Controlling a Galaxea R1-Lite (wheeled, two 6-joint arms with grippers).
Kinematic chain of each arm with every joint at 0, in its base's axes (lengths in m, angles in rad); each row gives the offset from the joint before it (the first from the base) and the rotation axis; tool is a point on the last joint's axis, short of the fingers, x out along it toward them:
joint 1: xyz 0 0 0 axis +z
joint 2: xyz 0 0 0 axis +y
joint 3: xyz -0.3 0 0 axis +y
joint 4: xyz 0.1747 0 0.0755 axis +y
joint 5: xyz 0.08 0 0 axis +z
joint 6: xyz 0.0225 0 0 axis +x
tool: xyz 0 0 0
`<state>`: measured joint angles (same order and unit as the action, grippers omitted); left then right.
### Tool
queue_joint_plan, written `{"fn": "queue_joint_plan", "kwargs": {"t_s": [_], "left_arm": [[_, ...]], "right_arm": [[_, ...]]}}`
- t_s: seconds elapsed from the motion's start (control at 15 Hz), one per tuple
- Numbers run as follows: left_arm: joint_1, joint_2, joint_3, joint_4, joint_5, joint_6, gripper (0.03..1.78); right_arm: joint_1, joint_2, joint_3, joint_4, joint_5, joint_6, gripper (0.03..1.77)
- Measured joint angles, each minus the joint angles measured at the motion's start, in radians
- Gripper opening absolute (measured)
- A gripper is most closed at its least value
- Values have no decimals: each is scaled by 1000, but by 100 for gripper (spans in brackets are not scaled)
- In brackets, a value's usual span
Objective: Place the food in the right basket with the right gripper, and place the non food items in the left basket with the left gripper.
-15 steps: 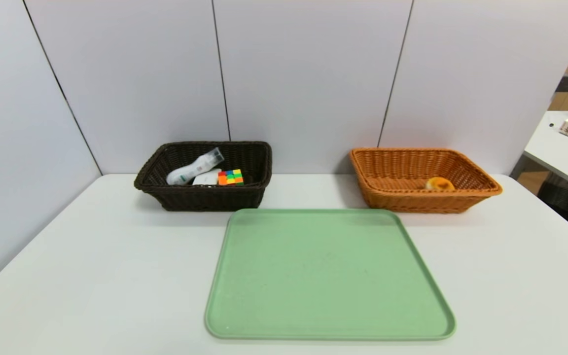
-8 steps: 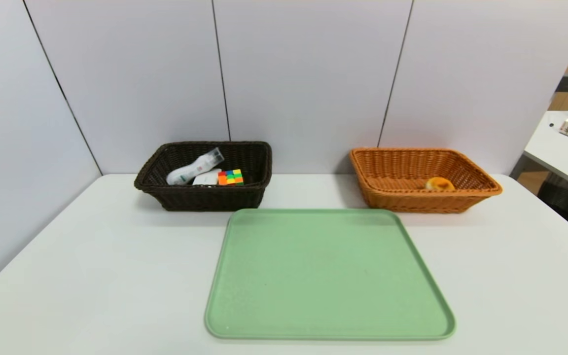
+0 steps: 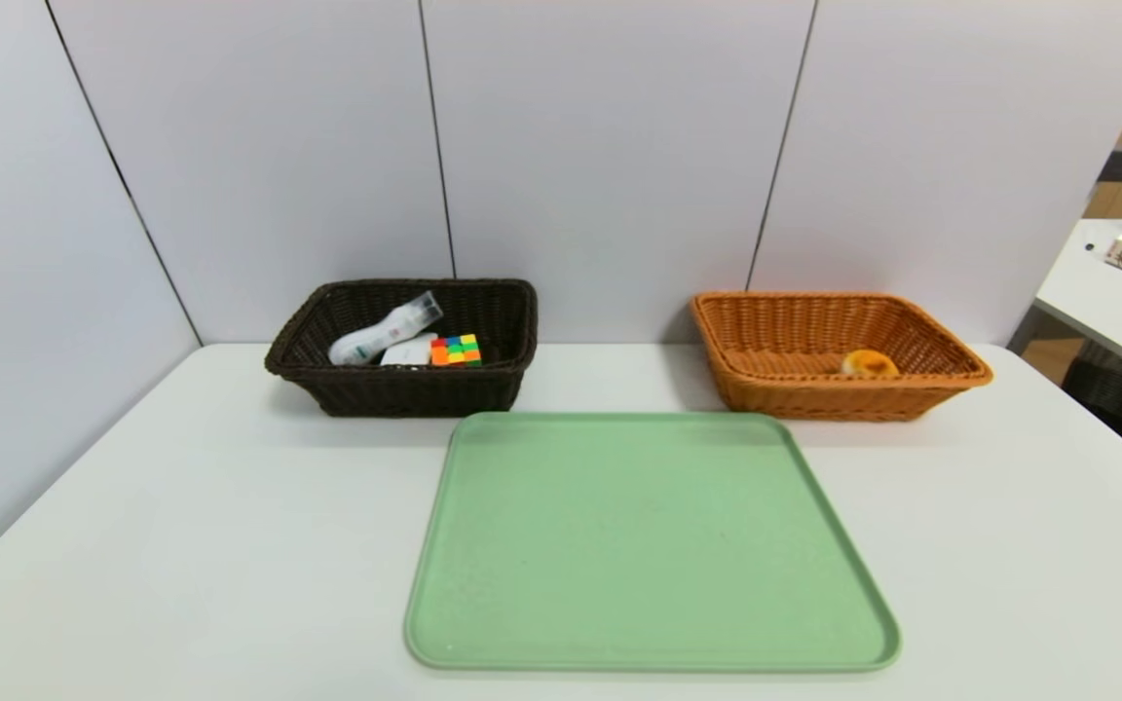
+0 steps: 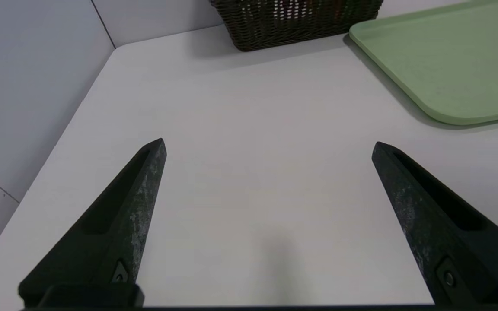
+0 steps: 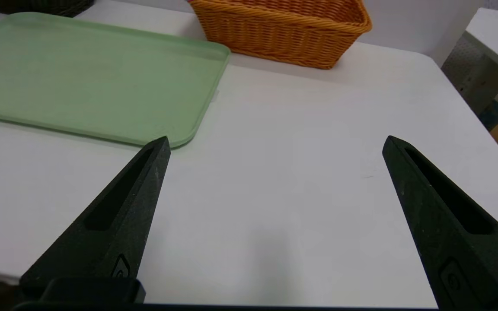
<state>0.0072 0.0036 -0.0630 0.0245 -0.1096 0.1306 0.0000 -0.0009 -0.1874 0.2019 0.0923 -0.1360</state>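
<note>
Nothing has moved since the earlier frames: we log a bare green tray [image 3: 649, 545] on the white tabletop [image 3: 181, 545], a dark basket [image 3: 405, 389] at far left holding a white bottle [image 3: 384, 331], a white packet [image 3: 407, 352] and a colour cube [image 3: 455, 350], and an orange basket [image 3: 839, 394] at far right holding one bun [image 3: 869, 363]. Our left gripper [image 4: 268, 147] and right gripper [image 5: 275, 144] hang low over bare tabletop on either side of the tray, fingers spread wide, holding nothing.

Left gripper [image 4: 268, 144], jaws apart, over table [image 4: 249, 129] near dark basket [image 4: 296, 21].
</note>
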Motion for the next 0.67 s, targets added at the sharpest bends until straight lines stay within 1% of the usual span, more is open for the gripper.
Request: {"fn": "queue_joint_plan", "kwargs": {"t_s": [0.07,0.2,0.27,0.33,0.47,0.6,0.67], "left_arm": [[0,-2,19,-35,14,-2,169],[0,-4,41,-39,43,-3,169],[0,-4,53,-21,56,-12,169],[-2,-4,57,-21,63,-34,169],[-3,-4,61,-20,65,-41,169],[-3,-4,63,-21,66,-56,169],[-3,-4,63,-21,69,-68,169]], "right_arm": [[0,0,52,-71,-10,0,170],[0,0,137,-188,-27,-1,170],[0,0,162,-217,-44,0,170],[0,0,176,-221,-57,1,170],[0,0,184,-207,-58,3,170],[0,0,186,-201,-51,33,170],[0,0,187,-201,-50,36,170]]}}
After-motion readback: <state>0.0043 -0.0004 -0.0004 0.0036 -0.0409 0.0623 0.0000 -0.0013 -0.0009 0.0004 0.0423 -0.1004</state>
